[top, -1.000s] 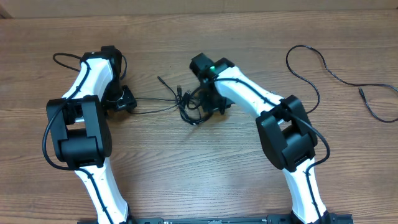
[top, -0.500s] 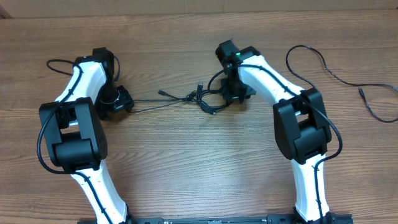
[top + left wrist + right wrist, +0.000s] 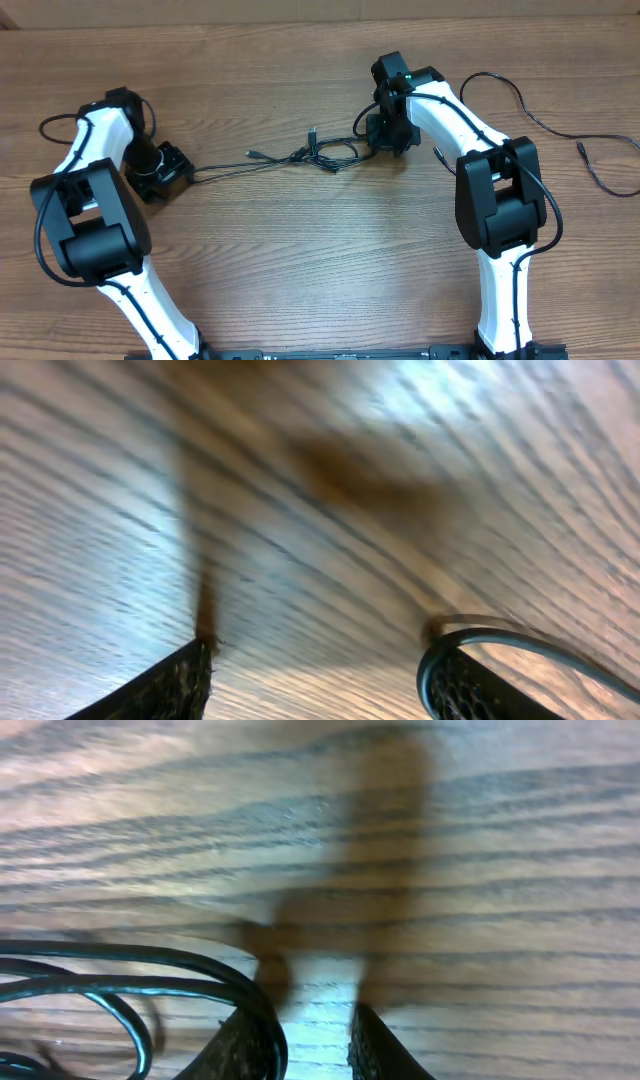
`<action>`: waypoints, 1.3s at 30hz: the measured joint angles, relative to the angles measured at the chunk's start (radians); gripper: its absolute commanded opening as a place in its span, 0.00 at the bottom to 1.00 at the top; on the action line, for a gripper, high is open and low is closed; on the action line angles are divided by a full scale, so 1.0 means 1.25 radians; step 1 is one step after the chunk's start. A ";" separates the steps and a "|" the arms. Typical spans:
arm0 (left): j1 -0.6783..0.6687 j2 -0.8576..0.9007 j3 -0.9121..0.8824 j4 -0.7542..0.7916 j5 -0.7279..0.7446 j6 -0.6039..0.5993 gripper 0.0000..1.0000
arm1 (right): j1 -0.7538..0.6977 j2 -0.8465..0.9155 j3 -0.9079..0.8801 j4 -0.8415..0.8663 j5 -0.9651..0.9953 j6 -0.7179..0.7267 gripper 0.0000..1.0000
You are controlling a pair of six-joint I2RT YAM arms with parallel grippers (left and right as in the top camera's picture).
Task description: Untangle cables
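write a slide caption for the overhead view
Black cables knotted on the wooden table between left gripper and right gripper, a loose cable lying far right

Wooden table (image 3: 300,260) with knotted cables (image 3: 318,155) mid-table, one loose cable (image 3: 520,96) far right.

Each arm, the left arm (image 3: 155,305) and the right arm (image 3: 497,300), has glossy white curved links joined by bulky black joint housings (image 3: 95,225), with a thin black wire (image 3: 38,235) looping alongside. A green light (image 3: 407,78) glows on the right arm's wrist. The left gripper (image 3: 318,645) has black jaws with a fine mesh texture
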 measured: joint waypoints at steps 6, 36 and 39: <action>0.035 0.000 -0.002 -0.006 0.010 -0.006 0.69 | 0.000 0.000 0.000 0.018 -0.012 -0.015 0.24; 0.217 -0.003 0.007 0.045 -0.174 0.010 0.70 | -0.227 0.002 -0.008 0.064 -0.016 -0.038 0.29; 0.194 -0.003 0.007 0.073 -0.102 0.058 0.71 | -0.182 0.002 -0.008 0.063 -0.066 -0.040 0.29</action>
